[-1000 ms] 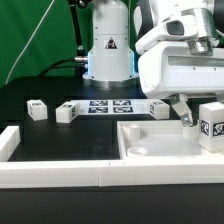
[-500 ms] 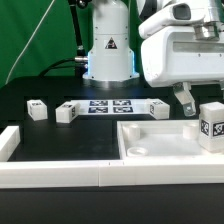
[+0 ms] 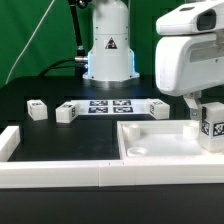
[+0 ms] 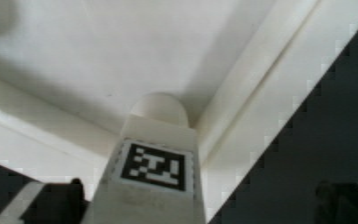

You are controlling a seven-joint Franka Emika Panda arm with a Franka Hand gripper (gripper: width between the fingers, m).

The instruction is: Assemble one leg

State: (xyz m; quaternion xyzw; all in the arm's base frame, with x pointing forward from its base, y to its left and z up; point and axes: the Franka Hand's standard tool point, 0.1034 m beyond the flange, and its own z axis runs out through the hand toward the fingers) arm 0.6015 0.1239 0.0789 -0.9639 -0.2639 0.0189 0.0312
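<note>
One leg (image 3: 212,125), a white block with a marker tag, stands upright at the right end of the large white tray-like piece (image 3: 150,132). My gripper (image 3: 198,107) hangs just above it, its fingers reaching down around the leg's top. In the wrist view the leg (image 4: 158,170) rises between my two dark fingertips (image 4: 44,204). A gap shows on one side, and the gripper (image 4: 194,206) is open. Three look-alike legs lie on the black table: two at the exterior view's left (image 3: 36,111) (image 3: 66,112), one near the middle (image 3: 158,108).
The marker board (image 3: 108,106) lies flat at the back in front of the robot base (image 3: 108,50). A white L-shaped rail (image 3: 55,173) runs along the front edge and up the exterior view's left side.
My gripper has moved up a little, still over the upright leg in the tray. The legs have not moved.
</note>
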